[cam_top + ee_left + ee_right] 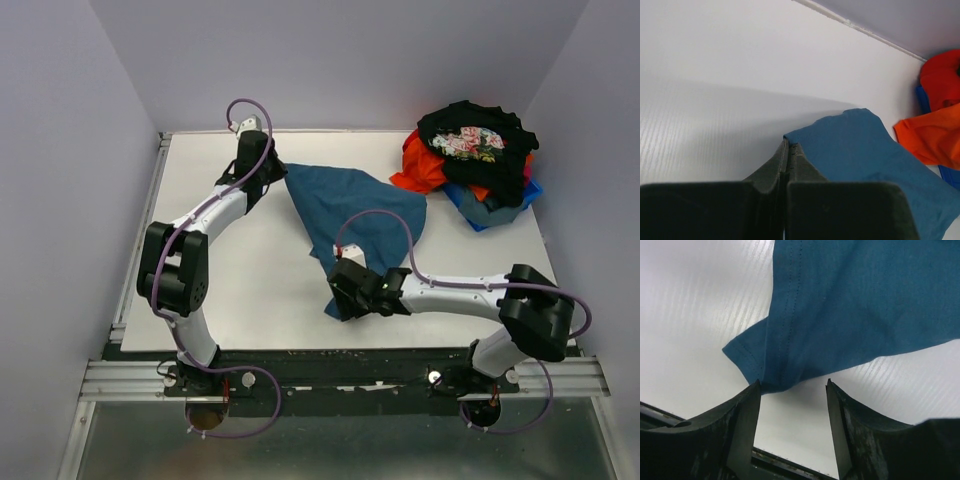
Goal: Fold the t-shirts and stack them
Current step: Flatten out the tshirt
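Three piled shirts [470, 150], teal shirt [345, 205] just beside

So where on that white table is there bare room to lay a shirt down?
The widest bare table lies between the left arm, the teal shirt and the near edge. A smaller patch sits between the right arm and the shirt pile. The far right corner is crowded.

T-shirts: four on view, namely teal-blue t-shirt [355, 210], black floral t-shirt [475, 135], orange-red t-shirt [418, 170], grey-green t-shirt [485, 215].
Arms: two, left arm [200, 215] and right arm [450, 290].
Grippers: two, left gripper [788, 146] and right gripper [792, 384].
Table [230, 300]: one.
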`<state>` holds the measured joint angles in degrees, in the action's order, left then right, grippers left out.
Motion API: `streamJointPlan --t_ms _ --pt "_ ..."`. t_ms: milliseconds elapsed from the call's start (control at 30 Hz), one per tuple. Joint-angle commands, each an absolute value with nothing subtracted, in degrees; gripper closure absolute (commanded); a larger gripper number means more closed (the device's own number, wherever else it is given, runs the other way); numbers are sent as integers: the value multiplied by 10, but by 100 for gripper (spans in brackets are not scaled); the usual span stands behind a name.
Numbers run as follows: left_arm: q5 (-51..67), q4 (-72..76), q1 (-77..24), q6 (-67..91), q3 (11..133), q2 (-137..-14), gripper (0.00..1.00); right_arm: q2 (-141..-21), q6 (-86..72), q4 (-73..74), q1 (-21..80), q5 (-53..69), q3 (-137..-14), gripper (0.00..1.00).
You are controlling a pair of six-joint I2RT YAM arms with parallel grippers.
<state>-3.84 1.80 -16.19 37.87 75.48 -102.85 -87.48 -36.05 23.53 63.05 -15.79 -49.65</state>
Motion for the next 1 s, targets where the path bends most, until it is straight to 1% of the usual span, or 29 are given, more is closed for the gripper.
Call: streamJointPlan --t_ms 0,33,67,100,133,200,233,367,467,567,667,767,867,967 --pt "-30 33 -157 383 751 -1005 100 -895 -367 230 635 -153 -506 40" --pt "-30 32 -156 383 751 -1003 100 -896 -367 229 635 -153 -505 42" --pt "-30 32 -156 383 753 -1002 100 -899 -367 229 635 -155 -505 47" --pt "-30 30 -156 383 755 -1002 100 -897 -367 230 635 -160 -504 54" --pt "-29 27 -156 382 757 -1002 100 -894 -363 231 635 -165 -502 65" --pt "-23 29 -156 377 764 -1002 100 -875 -362 249 635 -188 -507 94" --pt "-22 24 -156 376 769 -1004 100 -861 -361 261 635 -206 -512 99" --pt "-24 -14 -156 374 825 -1008 100 -792 -324 315 597 -256 -541 99" --pt "-44 -60 -155 369 900 -1017 100 -731 -269 332 516 -242 -568 99" --pt "-56 -120 -149 364 1024 -1035 100 -683 -212 354 409 -227 -619 99" --pt "-68 -194 -138 363 1158 -1056 100 -662 -169 382 345 -207 -714 99" --pt "-81 -253 -124 360 1278 -1063 100 -665 -143 416 323 -199 -848 99" --pt "-100 -289 -109 350 1347 -1042 100 -665 -127 425 323 -113 -938 99" --pt "-114 -288 -92 344 1319 -977 100 -677 -130 425 325 32 -995 99"
